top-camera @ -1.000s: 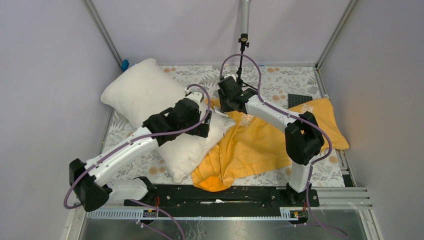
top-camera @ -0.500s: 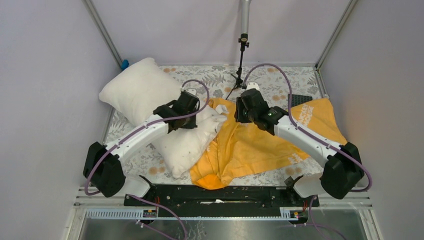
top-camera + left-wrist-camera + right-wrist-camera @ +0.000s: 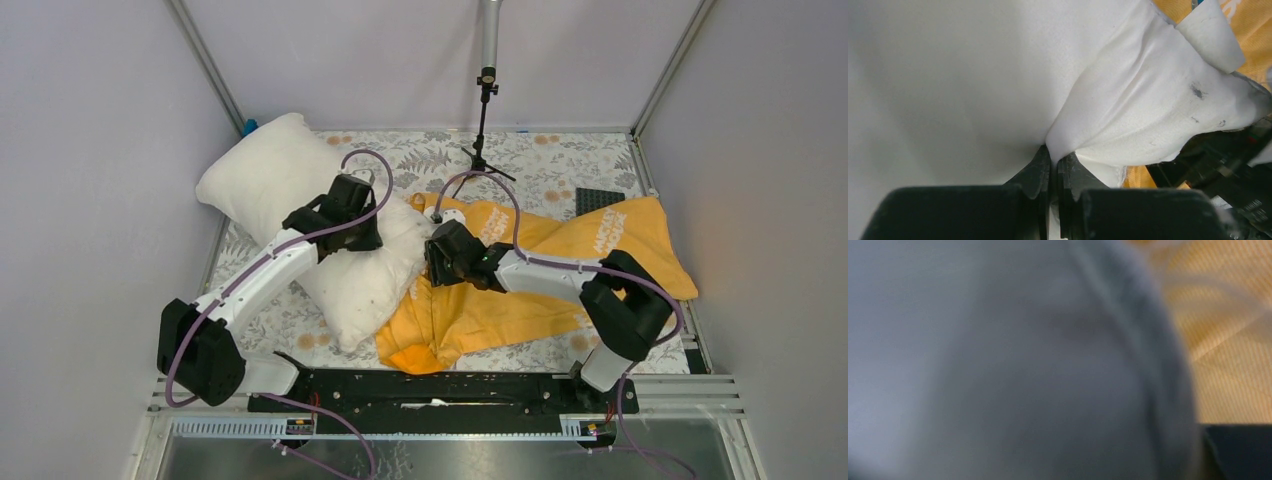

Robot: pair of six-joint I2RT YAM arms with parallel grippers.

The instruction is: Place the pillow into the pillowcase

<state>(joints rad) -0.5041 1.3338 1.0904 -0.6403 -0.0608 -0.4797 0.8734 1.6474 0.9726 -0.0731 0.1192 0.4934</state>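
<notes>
top view: the pillow (image 3: 270, 185) sits back-left on the counter (image 3: 560, 160), its far corner up against the left wall (image 3: 100, 200). bare counter shows along the back. the pillowcase (image 3: 560, 270) sprawls out to the right edge. the right hand (image 3: 432, 268) is down where the two meet. left wrist view: the left hand (image 3: 1054, 159) is pinched tight on a pillow fold. right wrist view: just blurry cloth, can't tell that hand's spread.

The plump white pillow (image 3: 265, 185) lies diagonally, one corner at the far left and the other end reaching near centre. It is wrinkled and has a few dark specks. Its right edge touches the orange-yellow pillowcase (image 3: 500, 315), which lies rumpled to the right with white lettering showing, its near-left end bunched.
</notes>
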